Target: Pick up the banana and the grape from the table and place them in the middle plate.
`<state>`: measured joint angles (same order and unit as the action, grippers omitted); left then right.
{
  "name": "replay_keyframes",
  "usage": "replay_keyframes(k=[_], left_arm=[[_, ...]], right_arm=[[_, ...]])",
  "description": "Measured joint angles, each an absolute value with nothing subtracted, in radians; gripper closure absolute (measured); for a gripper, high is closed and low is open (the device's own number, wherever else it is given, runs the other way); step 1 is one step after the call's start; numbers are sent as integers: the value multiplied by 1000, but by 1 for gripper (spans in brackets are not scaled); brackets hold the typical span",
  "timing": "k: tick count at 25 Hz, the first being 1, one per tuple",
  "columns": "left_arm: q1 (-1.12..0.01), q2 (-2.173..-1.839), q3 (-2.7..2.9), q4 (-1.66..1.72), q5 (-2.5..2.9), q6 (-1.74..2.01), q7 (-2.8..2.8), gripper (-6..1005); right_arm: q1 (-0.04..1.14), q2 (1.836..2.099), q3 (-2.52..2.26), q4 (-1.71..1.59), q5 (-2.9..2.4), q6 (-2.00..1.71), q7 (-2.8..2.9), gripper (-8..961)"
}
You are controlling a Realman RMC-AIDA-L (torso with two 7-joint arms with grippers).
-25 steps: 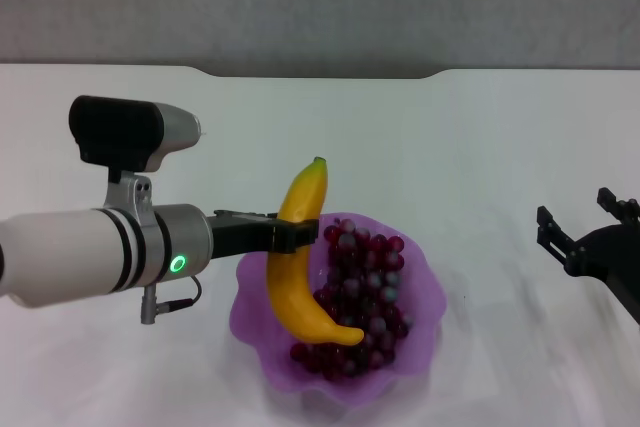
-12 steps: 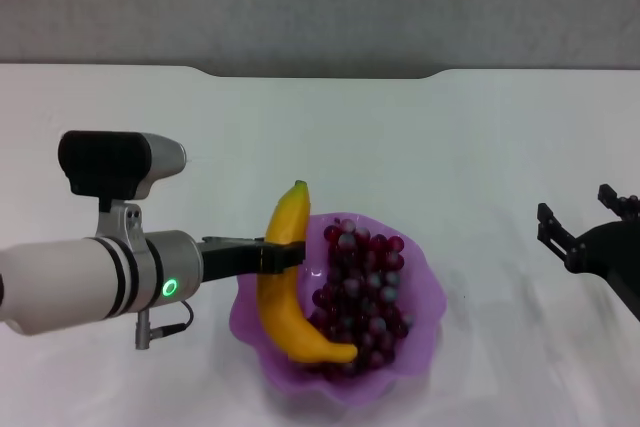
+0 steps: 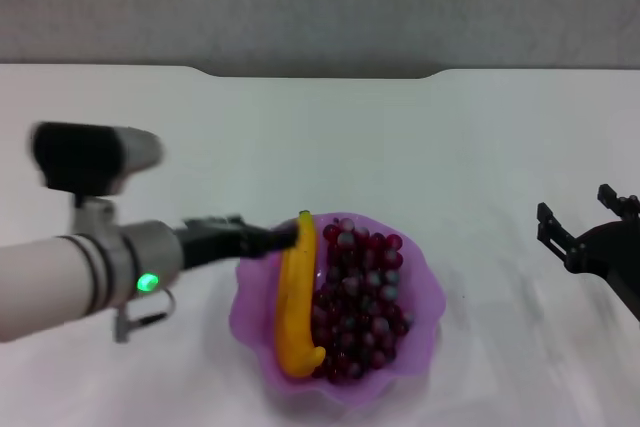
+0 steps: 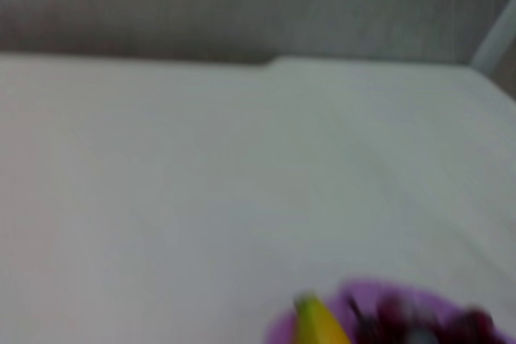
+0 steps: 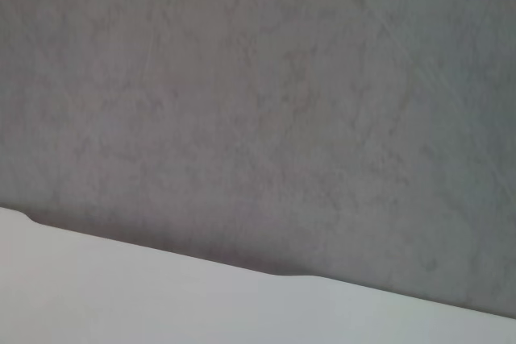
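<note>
The banana (image 3: pixel 295 297) lies in the middle plate (image 3: pixel 432 299), along the side nearer my left arm, beside the grape bunch (image 3: pixel 362 292) that fills the rest of the dish. My left gripper (image 3: pixel 268 239) is over the plate's rim, by the banana's far end, open and holding nothing. The left wrist view shows the banana's tip (image 4: pixel 317 324), some of the grape bunch (image 4: pixel 397 312) and the plate's rim (image 4: pixel 282 332). My right gripper (image 3: pixel 578 211) is parked low over the table (image 3: pixel 400 137) at the far right, open and empty.
The table's notched far edge (image 3: pixel 320 74) meets a grey wall. The right wrist view shows only that wall and a strip of the table (image 5: pixel 121 296).
My left gripper let go of the banana and drew back to the left. The banana now rests flat beside the grapes. The right arm has not moved.
</note>
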<state>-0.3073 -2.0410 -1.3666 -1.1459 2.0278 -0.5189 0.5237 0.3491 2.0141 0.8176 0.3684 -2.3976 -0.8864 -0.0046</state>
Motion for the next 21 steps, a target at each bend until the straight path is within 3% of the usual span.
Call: replay_keyframes(k=[6,9,14,21], left_arm=[[-77,-2042,-1405,-1323,1960,-203,732,111],[-40,-2042,-1341,-1251,1917,69,812,96],[-94,-2039,-1210,-1041,1939,386,772,97],[-188,-2042,-992,-647,2198,843,288,97]], right_arm=[[348,2014,818,370,-2398,-888,-2,106],[348,2015,818,371,-2398,-889,0,105],[351,2016,818,371,-2398,-890,3,105],[363,2016,808,371,-2396,-890,1,105]])
